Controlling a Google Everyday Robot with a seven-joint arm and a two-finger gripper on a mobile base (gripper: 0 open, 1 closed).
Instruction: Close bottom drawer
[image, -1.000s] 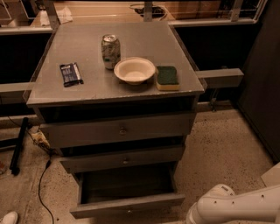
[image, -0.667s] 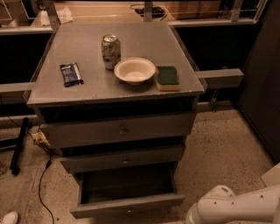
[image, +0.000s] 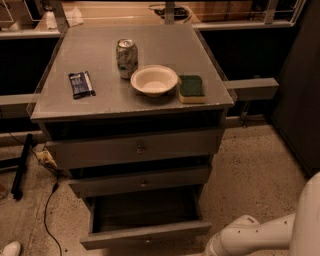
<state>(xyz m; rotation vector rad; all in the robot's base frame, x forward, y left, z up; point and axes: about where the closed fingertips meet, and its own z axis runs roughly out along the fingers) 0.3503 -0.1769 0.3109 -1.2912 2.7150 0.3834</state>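
Speckled flooring (image: 260, 160) surrounds the grey cabinet (image: 100, 55); its bottom drawer (image: 145, 234) stands pulled out, dark box exposed. Your white arm (image: 260, 234) sits lower right, near it. The gripper is out of view, so you cannot tell its grip.

Bottom drawer (image: 145, 241) juts open beneath table's (image: 100, 106) front edge, its front unobstructed; robot arm (image: 255, 234) stands off front-right corner; gripper out of view.

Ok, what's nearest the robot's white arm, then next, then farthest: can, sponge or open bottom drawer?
The hand itself is out of view; judged from the arm, lower right.
1. Bottom drawer, low, beside it.
2. Sponge, top's right edge.
3. Can, further back, middle.
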